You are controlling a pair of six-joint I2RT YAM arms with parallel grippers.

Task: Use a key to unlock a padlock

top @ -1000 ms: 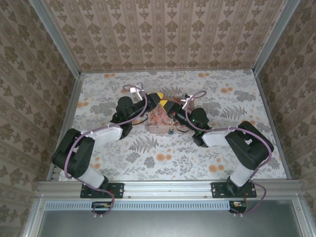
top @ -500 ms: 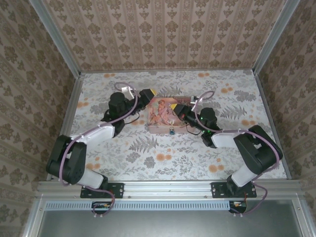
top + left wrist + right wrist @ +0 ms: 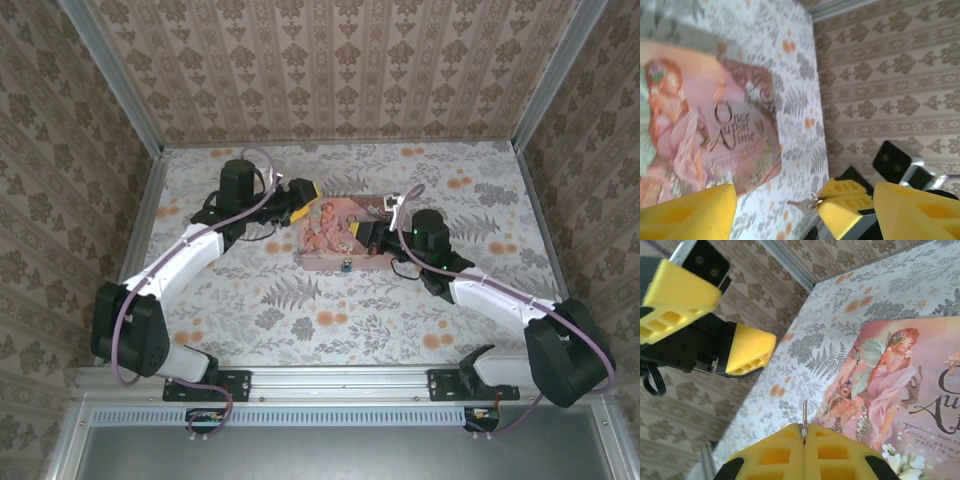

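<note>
Right gripper (image 3: 804,430) is pinching the key (image 3: 804,413) over the pink tin (image 3: 325,240), left gripper (image 3: 303,200) gaping beside it; next is likely handing key over to left gripper above the tin.

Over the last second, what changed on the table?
The left hand opened and drew back leftward off the pink tin. The right hand, shut on the key, pulled back rightward over the tin. The tin and the padlock stayed put.
</note>
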